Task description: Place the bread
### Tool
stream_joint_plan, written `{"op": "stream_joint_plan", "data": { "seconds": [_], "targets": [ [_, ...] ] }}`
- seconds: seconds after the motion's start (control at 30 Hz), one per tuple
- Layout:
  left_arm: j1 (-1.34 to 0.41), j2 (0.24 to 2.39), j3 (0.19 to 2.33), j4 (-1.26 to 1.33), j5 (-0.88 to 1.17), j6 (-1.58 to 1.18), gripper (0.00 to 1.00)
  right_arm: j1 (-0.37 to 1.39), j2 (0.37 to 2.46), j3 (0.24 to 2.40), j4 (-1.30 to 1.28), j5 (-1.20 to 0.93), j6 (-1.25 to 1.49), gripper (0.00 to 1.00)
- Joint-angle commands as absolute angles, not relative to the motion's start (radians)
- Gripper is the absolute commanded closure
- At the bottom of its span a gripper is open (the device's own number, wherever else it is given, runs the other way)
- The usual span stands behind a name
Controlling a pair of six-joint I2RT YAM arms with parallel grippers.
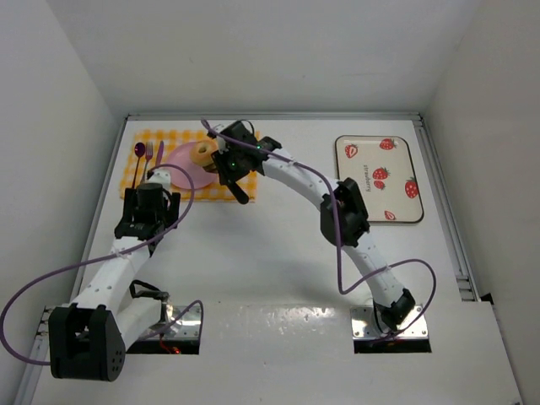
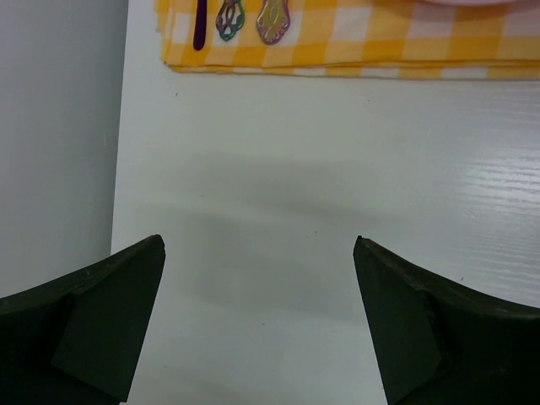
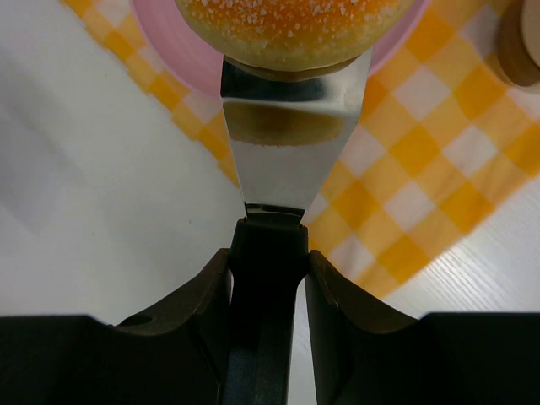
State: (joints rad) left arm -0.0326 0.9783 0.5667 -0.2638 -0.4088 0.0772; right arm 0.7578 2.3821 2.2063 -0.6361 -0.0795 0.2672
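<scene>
The golden-brown bread (image 3: 287, 25) rests on the metal blade of a spatula (image 3: 287, 143), held over the pink plate (image 3: 164, 38). My right gripper (image 3: 267, 266) is shut on the spatula's black handle. From above, the bread (image 1: 202, 153) sits over the pink plate (image 1: 184, 164) on the yellow checked cloth (image 1: 169, 139), with my right gripper (image 1: 229, 162) just right of it. My left gripper (image 2: 257, 249) is open and empty over bare white table, near the cloth's front edge; from above it (image 1: 150, 202) sits at the plate's front left.
A purple spoon and fork (image 1: 145, 152) lie on the cloth's left side; they also show in the left wrist view (image 2: 232, 18). A strawberry-print tray (image 1: 378, 179) stands at the back right. The table's left wall (image 2: 59, 143) is close to my left gripper.
</scene>
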Motion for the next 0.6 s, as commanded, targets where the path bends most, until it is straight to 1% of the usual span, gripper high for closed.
{"op": "stream_joint_plan", "data": {
  "seconds": [0.0,0.13,0.33,0.47,0.57],
  "targets": [
    [-0.026,0.95,0.571,-0.186,-0.422,0.12,0.0,0.768,2.449,2.322,-0.548,-0.046,0.307,1.0],
    [-0.046,0.95,0.571,-0.186,-0.402,0.12,0.0,0.775,2.499,2.348,-0.509,-0.003,0.334,1.0],
    [-0.055,0.95,0.543,-0.152,-0.379,0.12,0.0,0.816,2.545,2.401,-0.469,0.112,0.18,1.0],
    [-0.055,0.94,0.512,-0.111,-0.379,0.129,0.0,0.819,2.565,2.404,-0.474,0.13,0.158,1.0],
    [-0.055,0.931,0.502,-0.101,-0.379,0.129,0.0,0.833,2.577,2.413,-0.472,0.153,0.075,1.0]
  ]
}}
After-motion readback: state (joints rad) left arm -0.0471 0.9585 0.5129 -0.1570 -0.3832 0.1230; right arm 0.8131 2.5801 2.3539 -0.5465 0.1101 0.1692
